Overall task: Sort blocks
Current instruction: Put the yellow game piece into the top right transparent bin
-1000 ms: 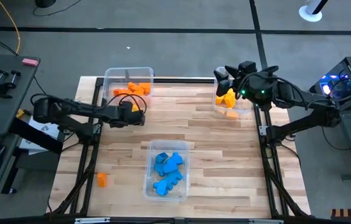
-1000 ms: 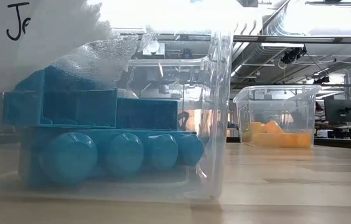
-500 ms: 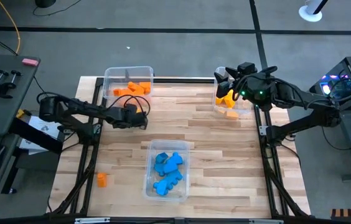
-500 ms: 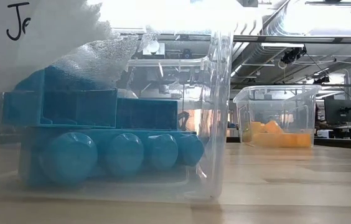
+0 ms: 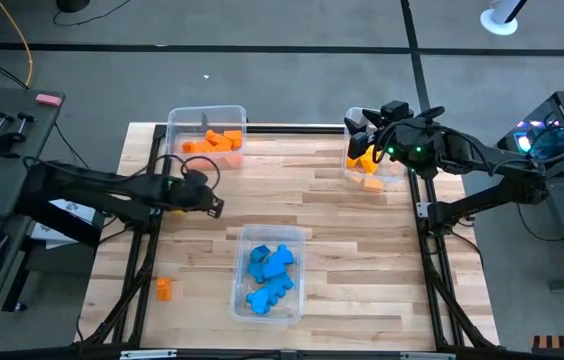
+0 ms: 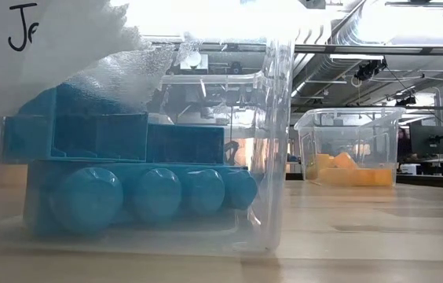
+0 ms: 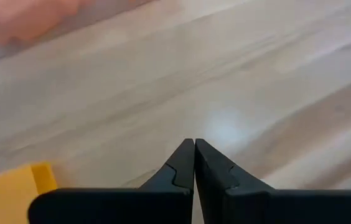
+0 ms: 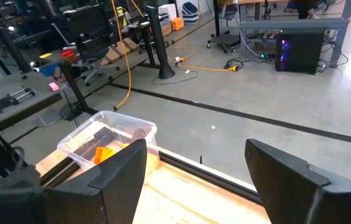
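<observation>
While my left gripper (image 7: 194, 144) hangs over bare table (image 5: 342, 240), its two fingers press tight together with nothing between them. Only my wrist view shows that. From above, orange blocks (image 5: 212, 143) sit in a bin (image 5: 206, 117) just past me. My right gripper (image 8: 194, 163) stands wide open, empty, far across.

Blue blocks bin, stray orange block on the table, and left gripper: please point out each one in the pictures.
blue blocks bin (image 5: 297, 268): high view, on its clear right wall.
stray orange block (image 5: 163, 289): high view, on its top face.
left gripper (image 7: 195, 149): left wrist view, where the shut fingertips meet.
</observation>
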Motion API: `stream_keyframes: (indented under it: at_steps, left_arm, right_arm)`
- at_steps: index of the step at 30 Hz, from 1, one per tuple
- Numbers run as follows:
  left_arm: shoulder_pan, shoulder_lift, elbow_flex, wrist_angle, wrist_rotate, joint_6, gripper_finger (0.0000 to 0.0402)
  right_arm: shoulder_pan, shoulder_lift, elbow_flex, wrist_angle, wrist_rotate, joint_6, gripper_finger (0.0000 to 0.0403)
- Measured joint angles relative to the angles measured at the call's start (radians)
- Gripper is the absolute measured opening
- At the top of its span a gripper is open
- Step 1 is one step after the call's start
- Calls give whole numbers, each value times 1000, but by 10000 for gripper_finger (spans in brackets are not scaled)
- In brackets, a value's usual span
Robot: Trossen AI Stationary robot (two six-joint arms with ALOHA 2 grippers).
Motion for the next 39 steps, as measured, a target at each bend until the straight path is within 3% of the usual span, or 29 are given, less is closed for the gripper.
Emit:
stream_keyframes:
  at_steps: [4,9,12,17,24,28,30,35,39]
  left_arm:
    - [10,-81,12,-5,41,154,1]
    - [124,-113,37,-73,268,324,26]
    - [184,-97,37,-128,380,403,68]
    - [220,-45,37,-231,484,507,166]
    - [265,25,40,-326,604,519,286]
    - [297,52,94,-398,602,518,327]
    - [311,50,129,-408,544,487,335]
    - [335,50,130,-403,353,354,330]
    - [303,54,70,-377,330,195,323]
  right_arm:
    - [0,0,0,0,0,0,270]
    - [0,0,0,0,-1,2,270]
    - [0,0,0,-2,-22,22,270]
    - [0,3,0,-20,-45,24,270]
    - [0,14,0,-22,-71,25,270]
    - [0,17,0,-22,-71,25,270]
    - [0,19,0,-22,-71,25,270]
    - [0,26,0,-23,-72,24,270]
    - [0,30,0,-23,-103,28,270]
